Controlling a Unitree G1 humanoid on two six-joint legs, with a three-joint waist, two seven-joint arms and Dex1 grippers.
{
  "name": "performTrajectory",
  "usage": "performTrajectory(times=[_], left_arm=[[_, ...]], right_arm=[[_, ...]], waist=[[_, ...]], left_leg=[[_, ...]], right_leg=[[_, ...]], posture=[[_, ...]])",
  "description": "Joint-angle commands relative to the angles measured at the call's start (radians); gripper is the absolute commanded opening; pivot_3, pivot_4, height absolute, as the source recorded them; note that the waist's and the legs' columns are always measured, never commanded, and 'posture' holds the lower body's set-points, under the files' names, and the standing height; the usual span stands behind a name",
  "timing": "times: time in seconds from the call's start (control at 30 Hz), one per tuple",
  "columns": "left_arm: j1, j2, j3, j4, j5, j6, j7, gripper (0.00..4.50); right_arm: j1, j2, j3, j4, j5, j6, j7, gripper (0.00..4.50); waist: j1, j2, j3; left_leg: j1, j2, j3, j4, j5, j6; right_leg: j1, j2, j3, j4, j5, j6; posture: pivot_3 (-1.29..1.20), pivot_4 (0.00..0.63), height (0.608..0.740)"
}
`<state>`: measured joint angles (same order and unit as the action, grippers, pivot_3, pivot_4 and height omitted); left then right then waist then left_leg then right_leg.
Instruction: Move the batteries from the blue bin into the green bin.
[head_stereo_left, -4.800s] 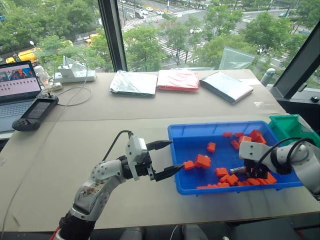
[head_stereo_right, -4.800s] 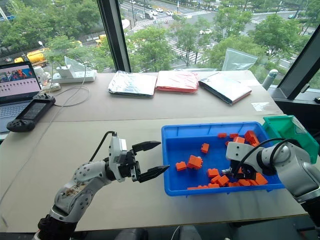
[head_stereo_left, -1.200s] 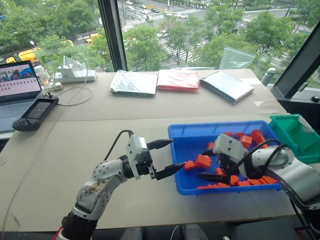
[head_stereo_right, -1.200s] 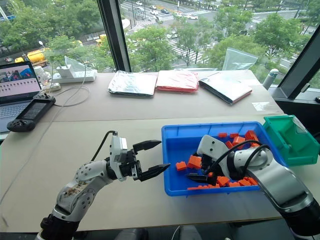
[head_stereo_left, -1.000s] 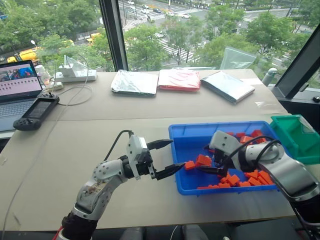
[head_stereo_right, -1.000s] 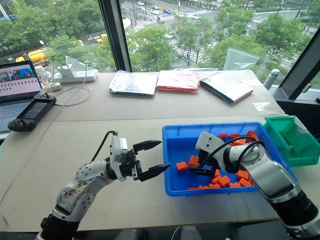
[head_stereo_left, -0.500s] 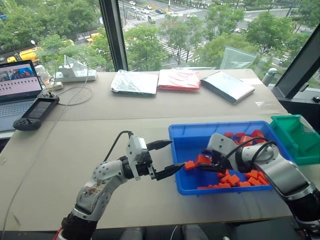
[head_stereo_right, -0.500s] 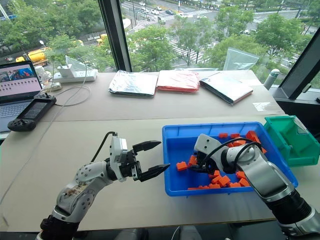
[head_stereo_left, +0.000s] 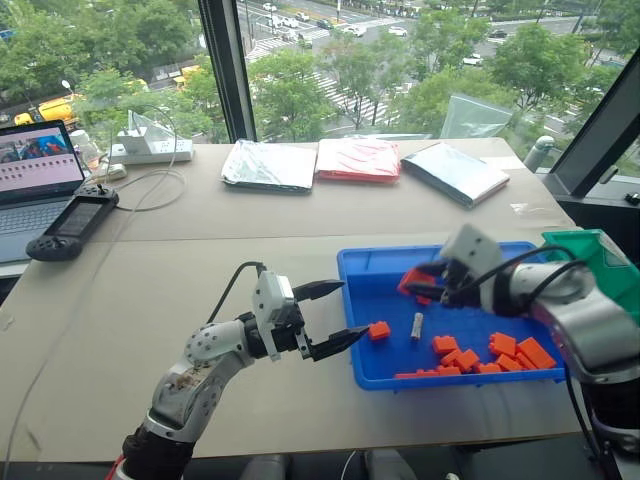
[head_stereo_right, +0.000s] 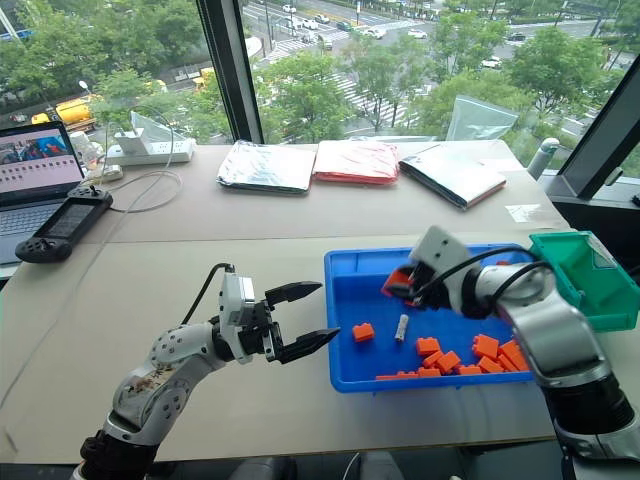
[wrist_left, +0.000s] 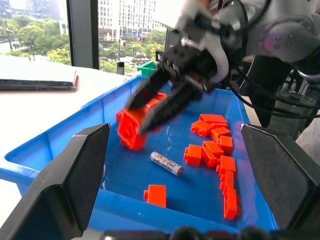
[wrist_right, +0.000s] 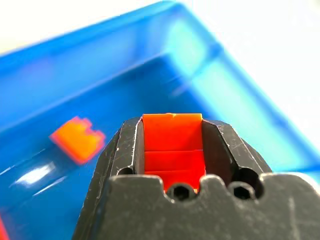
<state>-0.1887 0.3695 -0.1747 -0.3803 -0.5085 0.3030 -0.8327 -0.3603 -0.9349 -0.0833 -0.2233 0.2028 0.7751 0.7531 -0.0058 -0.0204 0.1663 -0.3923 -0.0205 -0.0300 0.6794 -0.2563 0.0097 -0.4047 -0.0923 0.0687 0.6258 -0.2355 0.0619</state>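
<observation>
One battery (head_stereo_left: 417, 326), a slim silvery cylinder, lies on the floor of the blue bin (head_stereo_left: 362, 263) near a single orange brick (head_stereo_left: 379, 330). My right gripper (head_stereo_left: 415, 284) hovers above the bin's far side, shut on an orange brick block (wrist_right: 172, 145) that fills the gap between its fingers. The green bin (head_stereo_left: 600, 262) stands just past the blue bin's right end. My left gripper (head_stereo_left: 352, 309) is open and holds nothing, hanging just outside the blue bin's left wall and pointing at it. The battery (wrist_left: 166, 163) lies under the held block in the left wrist view.
Several loose orange bricks (head_stereo_left: 495, 350) crowd the blue bin's near right corner. At the table's back lie foil bags (head_stereo_left: 268, 165), a red one (head_stereo_left: 357, 160) and another (head_stereo_left: 455, 172). A laptop (head_stereo_left: 35, 185), a handheld console (head_stereo_left: 72, 222) and a power strip (head_stereo_left: 150, 150) sit far left.
My right gripper has shut on the orange brick block and lifted it up and toward the bin's far side, which uncovered the battery on the bin floor. The left arm has kept still.
</observation>
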Motion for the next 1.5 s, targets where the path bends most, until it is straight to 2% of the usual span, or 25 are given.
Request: performTrajectory(times=[0.03,0.17,0.3,0.4,0.7,1.13,1.27,1.33,1.37,1.5], left_arm=[[-0.01,-0.001,0.004,-0.03,-0.004,-0.013,-0.004,4.5],[-0.012,0.0,0.003,-0.028,-0.005,-0.012,-0.008,4.5],[-0.016,-0.001,0.002,-0.027,-0.003,-0.01,-0.007,4.5],[-0.019,-0.003,0.001,-0.025,-0.002,-0.01,-0.005,4.5],[-0.012,-0.002,0.0,-0.023,0.005,-0.019,-0.007,4.5],[0.0,-0.001,0.0,-0.032,0.009,-0.02,0.002,4.5],[-0.001,0.0,0.001,-0.03,0.008,-0.019,0.001,4.5],[-0.002,0.0,0.002,-0.028,0.008,-0.02,-0.001,4.5],[-0.002,0.0,0.002,-0.027,0.008,-0.021,-0.002,4.5],[-0.003,0.003,0.002,-0.025,0.008,-0.022,-0.006,4.5]], right_arm=[[0.004,-0.012,-0.023,-0.063,0.018,0.0,0.013,2.98],[0.015,0.002,0.002,-0.176,0.085,-0.003,0.073,4.44],[0.078,-0.017,0.046,-0.293,0.185,0.007,0.194,4.44],[0.089,-0.024,0.104,-0.265,0.151,-0.035,0.206,4.44],[-0.018,0.009,0.291,-0.057,0.005,-0.165,0.24,4.44],[-0.038,0.046,0.332,0.062,-0.063,-0.183,0.238,4.44],[-0.028,0.048,0.312,0.036,-0.04,-0.17,0.239,3.44],[-0.023,0.047,0.297,0.024,-0.033,-0.163,0.23,2.66],[-0.02,0.045,0.282,0.014,-0.026,-0.158,0.225,2.49],[-0.015,0.051,0.174,-0.027,0.032,-0.125,0.193,2.48]], waist=[[-0.01,0.0,0.0],[-0.014,0.0,0.0],[-0.008,0.0,0.0],[-0.002,-0.001,0.0],[-0.009,-0.001,0.0],[-0.006,-0.001,0.0],[-0.007,-0.001,0.0],[-0.006,-0.001,0.0],[-0.006,-0.001,0.0],[-0.006,-0.001,0.0]], left_leg=[[0.0,0.0,0.0,0.0,0.0,0.0],[0.001,0.001,0.0,0.0,0.0,0.0],[0.001,0.001,0.0,0.0,0.0,0.0],[0.0,0.0,-0.001,0.0,0.0,0.0],[0.001,0.0,0.0,0.0,0.0,0.0],[0.002,0.0,0.0,0.0,0.0,0.0],[0.002,0.0,0.0,0.0,0.0,0.0],[0.002,0.0,0.0,0.0,0.0,0.0],[0.002,0.0,0.0,0.0,0.0,0.0],[0.001,0.0,0.0,0.0,0.0,0.0]], right_leg=[[0.0,0.0,0.0,0.0,0.0,0.0],[0.0,0.002,0.001,0.001,0.0,0.0],[0.001,0.001,0.001,0.001,0.0,0.0],[0.001,0.0,0.0,0.0,0.0,0.0],[0.0,0.001,0.0,0.0,0.0,0.0],[0.001,0.0,0.0,0.0,0.0,0.0],[0.001,0.0,0.0,0.001,0.0,0.0],[0.001,0.0,0.0,0.001,0.0,0.0],[0.001,0.0,0.0,0.001,0.0,0.0],[0.001,0.0,0.0,0.001,0.0,0.0]], posture=[[0.0,0.15,0.74],[0.0,0.15,0.74],[0.0,0.15,0.74],[0.0,0.15,0.74],[0.0,0.15,0.74],[0.0,0.15,0.74],[0.0,0.15,0.74],[0.0,0.15,0.74],[0.0,0.15,0.74],[0.0,0.15,0.74]])
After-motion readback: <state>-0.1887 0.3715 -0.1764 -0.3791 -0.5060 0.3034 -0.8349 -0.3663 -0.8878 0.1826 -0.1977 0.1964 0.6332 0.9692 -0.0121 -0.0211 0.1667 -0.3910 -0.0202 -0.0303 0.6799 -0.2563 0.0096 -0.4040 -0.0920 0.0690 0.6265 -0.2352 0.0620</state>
